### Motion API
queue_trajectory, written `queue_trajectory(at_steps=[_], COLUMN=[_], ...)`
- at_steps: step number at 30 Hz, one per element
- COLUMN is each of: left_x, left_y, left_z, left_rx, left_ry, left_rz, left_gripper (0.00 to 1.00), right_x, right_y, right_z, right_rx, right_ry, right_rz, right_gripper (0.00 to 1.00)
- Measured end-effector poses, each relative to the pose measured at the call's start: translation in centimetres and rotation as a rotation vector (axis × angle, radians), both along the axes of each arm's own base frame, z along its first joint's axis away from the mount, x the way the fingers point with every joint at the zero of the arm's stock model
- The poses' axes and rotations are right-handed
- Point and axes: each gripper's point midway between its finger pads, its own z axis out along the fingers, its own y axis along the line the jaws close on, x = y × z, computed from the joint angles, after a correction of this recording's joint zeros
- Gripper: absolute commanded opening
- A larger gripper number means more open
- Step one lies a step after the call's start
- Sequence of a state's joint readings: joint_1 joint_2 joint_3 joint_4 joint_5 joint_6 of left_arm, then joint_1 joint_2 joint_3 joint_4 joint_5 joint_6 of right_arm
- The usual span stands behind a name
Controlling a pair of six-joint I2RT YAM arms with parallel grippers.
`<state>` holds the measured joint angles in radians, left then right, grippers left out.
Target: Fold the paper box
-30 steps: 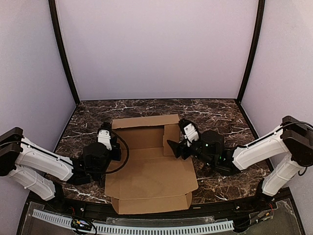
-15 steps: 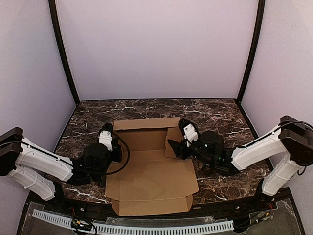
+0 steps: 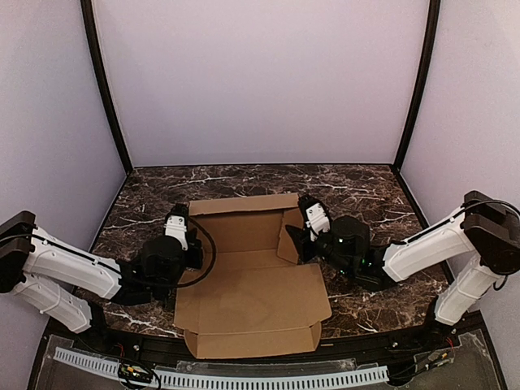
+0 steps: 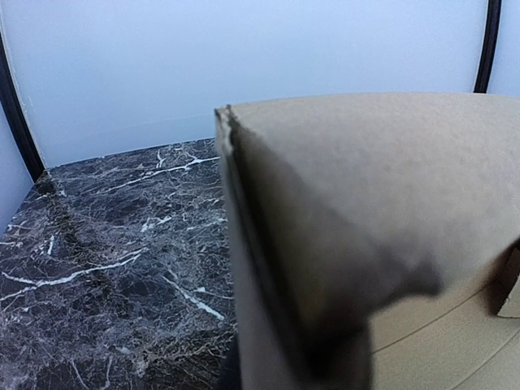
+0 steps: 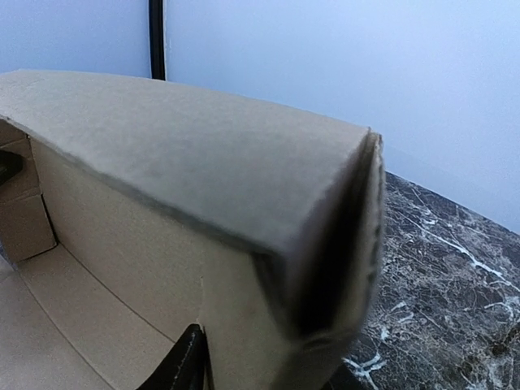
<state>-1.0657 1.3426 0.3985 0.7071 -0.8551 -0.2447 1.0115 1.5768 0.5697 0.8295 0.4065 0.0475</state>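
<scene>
Both your arms reach in low from the sides. Your left hand [image 3: 188, 242] is pinched tight on the raised left wall of the paper box [image 3: 252, 284], which lies open mid-surface [image 3: 366, 195]. Your right hand [image 3: 292, 244] straddles its right flap; I cannot tell whether it grips.

Blurred paper box [image 4: 349, 203] wall close across both wrist views; left fingers out of sight behind it.
</scene>
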Motion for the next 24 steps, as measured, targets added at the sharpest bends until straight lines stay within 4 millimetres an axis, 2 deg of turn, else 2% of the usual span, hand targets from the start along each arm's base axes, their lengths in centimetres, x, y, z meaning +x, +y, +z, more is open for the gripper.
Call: queue_trajectory(at_steps=[3, 6, 11, 12, 18, 24], left_x=[0.1, 0.0, 0.1, 0.2, -0.1, -0.8], left_y=[0.1, 0.0, -0.4, -0.5, -1.8, -2.2], left_z=[0.0, -0.1, -0.1, -0.1, -0.9, -1.3], left_rx=[-0.003, -0.014, -0.025, -0.026, 0.002, 0.045], left_ry=[0.005, 0.013, 0.025, 0.027, 0.071, 0.107], left_rz=[0.009, 0.009, 0.011, 0.012, -0.035, -0.093], left_gripper=[0.01, 0.01, 0.03, 0.11, 0.40, 0.63], right_x=[0.2, 0.7, 1.2, 1.2, 1.7, 1.7], right_y=[-0.2, -0.7, -1.2, -1.2, -1.6, -1.8], right_z=[0.0, 0.0, 0.1, 0.1, 0.3, 0.0], right_rx=[0.000, 0.007, 0.003, 0.002, -0.003, -0.024], right_ry=[0.000, 0.006, 0.005, 0.005, -0.004, -0.003], right_rz=[-0.016, -0.052, -0.088, -0.092, -0.115, -0.118], right_gripper=[0.12, 0.01, 0.00, 0.00, 0.00, 0.00])
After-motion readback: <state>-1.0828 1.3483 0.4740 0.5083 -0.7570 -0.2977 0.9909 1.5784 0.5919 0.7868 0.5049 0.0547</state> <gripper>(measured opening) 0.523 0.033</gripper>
